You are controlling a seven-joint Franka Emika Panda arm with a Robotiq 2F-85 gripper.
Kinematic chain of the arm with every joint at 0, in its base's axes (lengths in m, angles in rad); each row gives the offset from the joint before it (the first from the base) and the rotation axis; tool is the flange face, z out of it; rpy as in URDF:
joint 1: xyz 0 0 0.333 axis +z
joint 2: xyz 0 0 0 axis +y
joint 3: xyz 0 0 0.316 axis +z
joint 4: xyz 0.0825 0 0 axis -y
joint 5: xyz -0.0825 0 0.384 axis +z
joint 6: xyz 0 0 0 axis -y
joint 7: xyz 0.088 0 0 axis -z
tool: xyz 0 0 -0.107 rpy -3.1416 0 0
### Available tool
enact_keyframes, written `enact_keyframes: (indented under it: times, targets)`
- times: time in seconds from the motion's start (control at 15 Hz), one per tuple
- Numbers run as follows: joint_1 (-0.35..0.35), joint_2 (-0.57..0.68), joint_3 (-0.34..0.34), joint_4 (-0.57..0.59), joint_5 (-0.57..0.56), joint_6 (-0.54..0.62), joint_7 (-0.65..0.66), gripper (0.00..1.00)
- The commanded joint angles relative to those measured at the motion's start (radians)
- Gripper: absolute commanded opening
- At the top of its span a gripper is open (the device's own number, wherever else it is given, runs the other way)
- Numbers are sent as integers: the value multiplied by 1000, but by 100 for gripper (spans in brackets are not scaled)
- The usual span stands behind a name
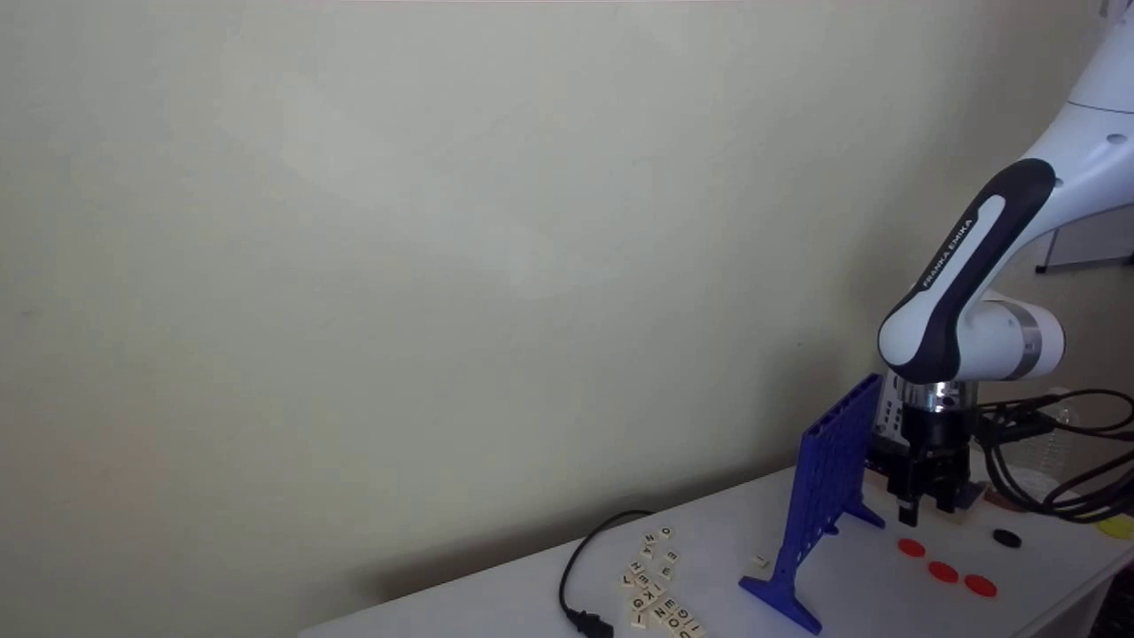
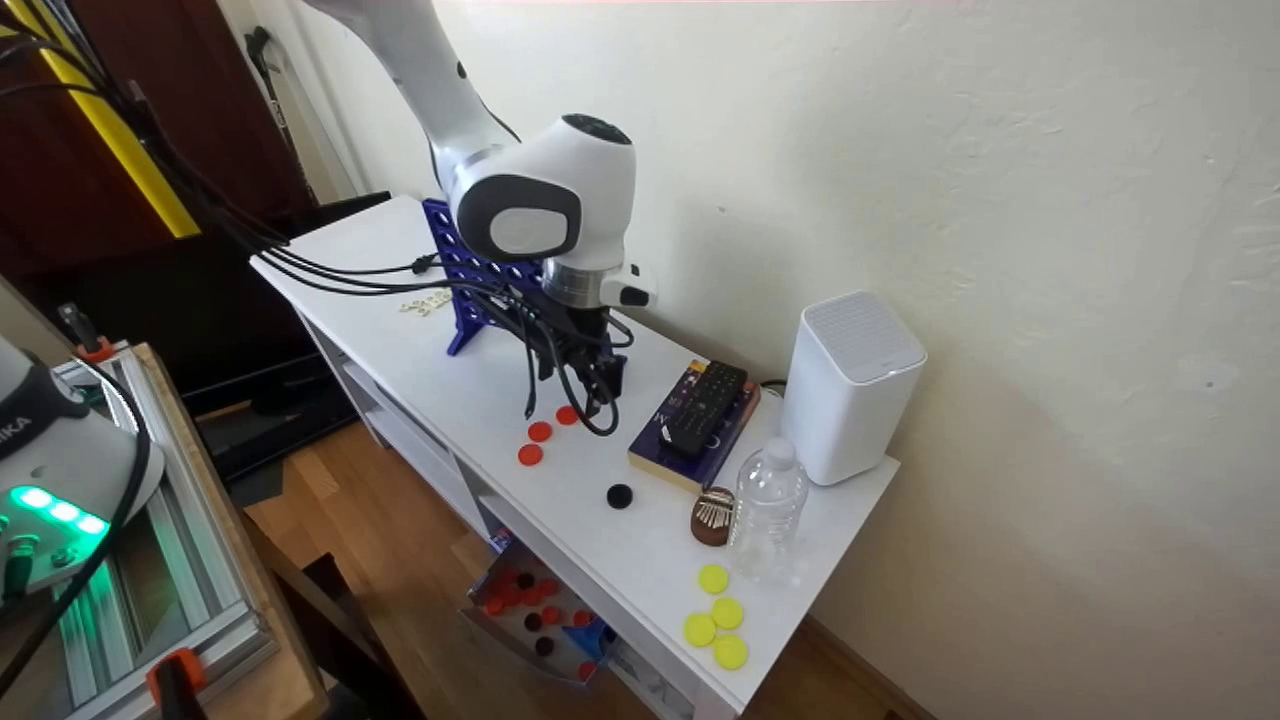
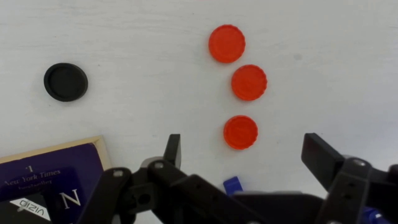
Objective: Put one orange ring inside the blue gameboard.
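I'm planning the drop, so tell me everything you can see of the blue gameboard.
The blue gameboard is a thin upright panel, apparently plastic, with round holes through its face and slots along its top edge. Its splayed feet rest on the white table, between the letter tiles and the orange rings. No other contact is clear; whether it holds tokens I cannot tell.

Three rings [image 3: 249, 82] lie on the table [image 2: 660, 545] beside the gameboard [image 1: 824, 483].

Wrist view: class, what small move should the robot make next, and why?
Probably lower the open end effector toward the orange ring nearest its fingers: the wrist view shows that ring in line with the gap between them, and in an exterior view the fingers hang above the white table.
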Motion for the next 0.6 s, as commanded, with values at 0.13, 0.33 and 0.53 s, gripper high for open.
enact_keyframes:
  times: [0.13, 0.33, 0.53]
  targets:
    - [8, 70, 4, 55, -10, 5, 32, 100]
    - [13, 98, 6, 73, -10, 8, 42, 100]
    - [9, 118, 14, 91, -4, 10, 46, 100]
